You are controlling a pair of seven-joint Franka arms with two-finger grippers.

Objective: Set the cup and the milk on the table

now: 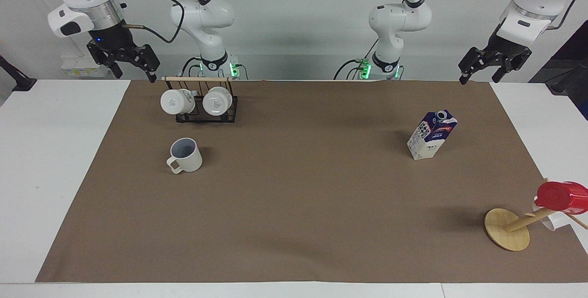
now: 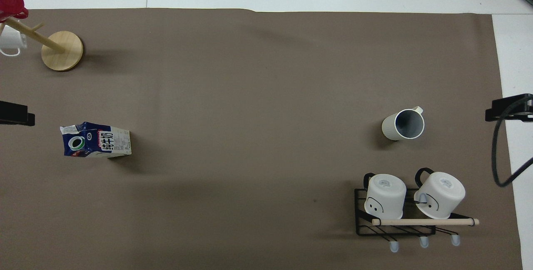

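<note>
Wide white bench [image 1: 55,160] under a large brown paper sheet [image 1: 298,197], seen from across and from above. Cup [image 1: 185,155], cream with a grey-blue inside, upright on the paper toward the right arm's end, handle turned away from the robots. Just nearer the robots, a black wire rack [image 1: 206,105] holding two white mugs [image 1: 177,101] on their sides beneath a wooden rod. Milk [image 1: 432,134], a dark blue and white carton with a round cap, upright on the paper toward the left arm's end, well apart from the cup. Farther from the robots at that same end, a wooden mug tree [image 1: 507,230] carrying a red cup [image 1: 561,197]. Right hand [image 1: 131,64] raised over the bench edge beside the rack, fingers apart, holding nothing. Left hand [image 1: 488,67] raised over the paper's corner at its own end, fingers likewise apart and empty. Both arms waiting, clear of everything. Judged from the layout: cup and milk already resting on the bench, so the placing looks done, or else not yet begun. If more is wanted, next move probably a descent of the right hand over the cup, gripping across the rim, and of the left hand around the carton's narrow sides.
</note>
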